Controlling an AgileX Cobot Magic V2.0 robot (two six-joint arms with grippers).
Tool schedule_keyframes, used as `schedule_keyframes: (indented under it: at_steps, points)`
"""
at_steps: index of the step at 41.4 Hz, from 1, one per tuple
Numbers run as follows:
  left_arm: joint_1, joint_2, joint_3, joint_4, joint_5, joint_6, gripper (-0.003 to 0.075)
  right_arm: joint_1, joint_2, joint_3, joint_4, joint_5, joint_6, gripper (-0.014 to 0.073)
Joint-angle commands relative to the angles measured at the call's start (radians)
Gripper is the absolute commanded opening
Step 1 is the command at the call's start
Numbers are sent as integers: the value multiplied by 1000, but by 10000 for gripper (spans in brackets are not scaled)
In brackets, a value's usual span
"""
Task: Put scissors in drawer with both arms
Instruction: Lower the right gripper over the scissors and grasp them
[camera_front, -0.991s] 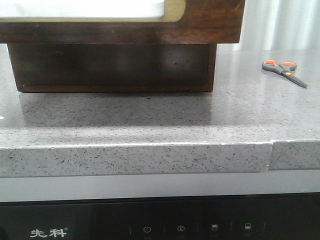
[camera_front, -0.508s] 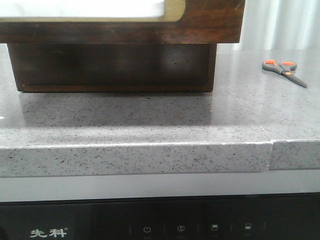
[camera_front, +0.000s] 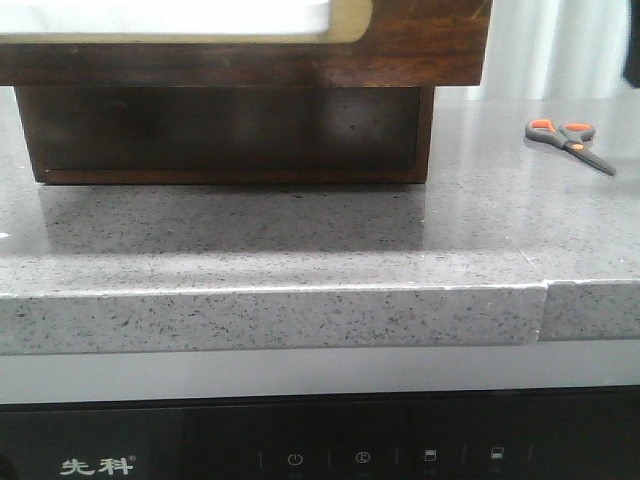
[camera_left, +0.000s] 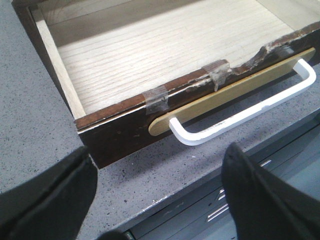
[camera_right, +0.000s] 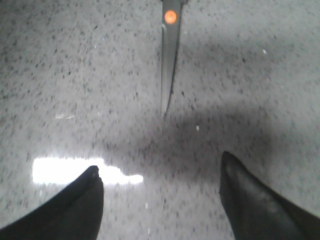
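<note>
Right gripper (camera_right: 160, 195), jaws apart, should descend squarely over the scissors (camera_front: 568, 143) at frame's right; left gripper (camera_left: 155, 200), jaws apart, waits beside the open drawer (camera_left: 165, 65).

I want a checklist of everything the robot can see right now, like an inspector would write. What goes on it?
Surface: grey speckled countertop, with a seam near its front right corner.
Job's things: scissors lie flat on the counter, right of the drawer; blades closed. The drawer is pulled open, with nothing seen inside; its white handle faces the counter's front edge, and tape patches its chipped top edge.
Clutter: nothing seen.
Grippers: left gripper open, empty, in front of the handle. Right gripper open, empty, above the counter just short of the blade tip.
Cables: nothing seen.
Surroundings: black appliance panel below the counter, pale curtain behind.
</note>
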Motion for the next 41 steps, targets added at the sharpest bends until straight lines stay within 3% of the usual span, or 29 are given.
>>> schedule_keyframes:
  at_steps: [1,17,35,41]
  points:
    - [-8,-1,-33,-10,-74,-10,511,-9,39,-118,8,17,-19,518]
    - [-8,-1,-33,-11,-74,-10,511,-9,288,-376,8,73,-19,517]
    - [-8,-1,-33,-11,-72,-10,511,-9,408,-486,8,77,-19,517]
    - [-8,-1,-33,-11,-72,-10,511,-10,408,-486,8,64,-19,440]
